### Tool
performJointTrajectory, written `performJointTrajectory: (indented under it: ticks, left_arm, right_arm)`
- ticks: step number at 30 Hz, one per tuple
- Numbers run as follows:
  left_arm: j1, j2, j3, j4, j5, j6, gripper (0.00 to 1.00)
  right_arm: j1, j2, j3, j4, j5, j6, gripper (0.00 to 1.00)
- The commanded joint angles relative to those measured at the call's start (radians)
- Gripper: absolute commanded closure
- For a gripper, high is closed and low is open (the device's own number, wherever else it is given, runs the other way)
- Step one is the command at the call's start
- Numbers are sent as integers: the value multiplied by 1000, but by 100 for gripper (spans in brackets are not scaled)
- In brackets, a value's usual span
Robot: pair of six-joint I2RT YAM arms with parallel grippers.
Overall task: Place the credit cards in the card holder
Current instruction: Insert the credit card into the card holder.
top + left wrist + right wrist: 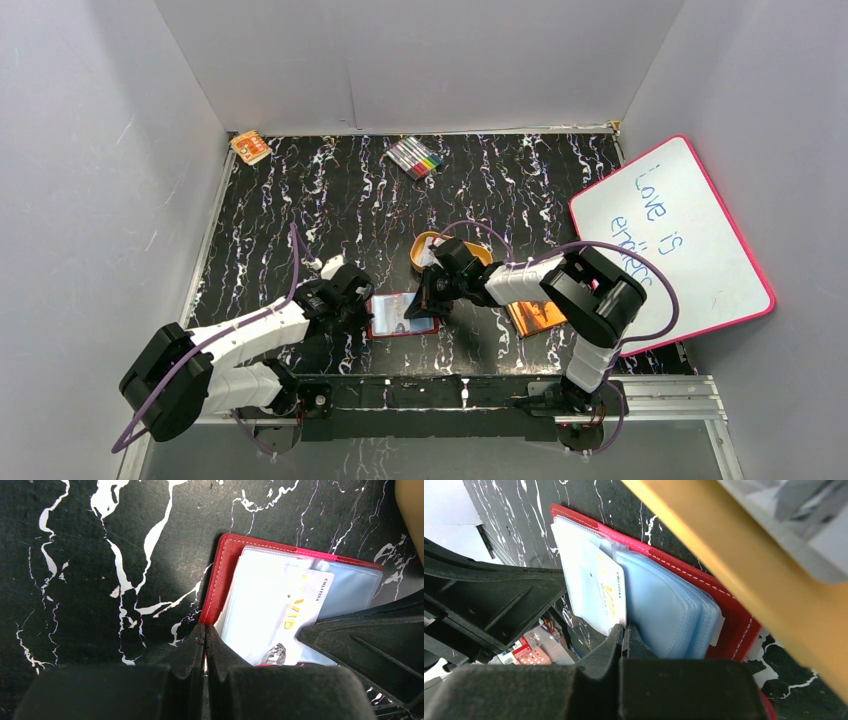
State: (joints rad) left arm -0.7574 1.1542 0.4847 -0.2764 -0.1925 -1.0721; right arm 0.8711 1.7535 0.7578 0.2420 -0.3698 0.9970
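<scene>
Presently we list: red card holder (pixel 395 318), open flat on the black marbled table (pixel 330 200) between both arms; white VIP card (pixel 608 592) partly under its clear sleeve; left gripper (pixel 205 631) pinched closed at the holder's red edge; right gripper (pixel 622 630) likewise closed, tips against that card's edge.

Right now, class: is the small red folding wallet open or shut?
Open: the red folding wallet lies spread on the black marbled table, its pale-blue clear sleeves exposed.
</scene>
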Motion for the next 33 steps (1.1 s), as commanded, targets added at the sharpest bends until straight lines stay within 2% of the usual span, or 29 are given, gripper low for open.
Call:
performJointTrajectory:
  ticks: [1,33]
  left_arm:
    - [1,22,-47,-40,22,1,100]
    - [3,38,-49,-22,33,18,100]
  right_arm:
    - [15,31,23,-13,51,11,100]
    - [41,85,81,11,39,56,100]
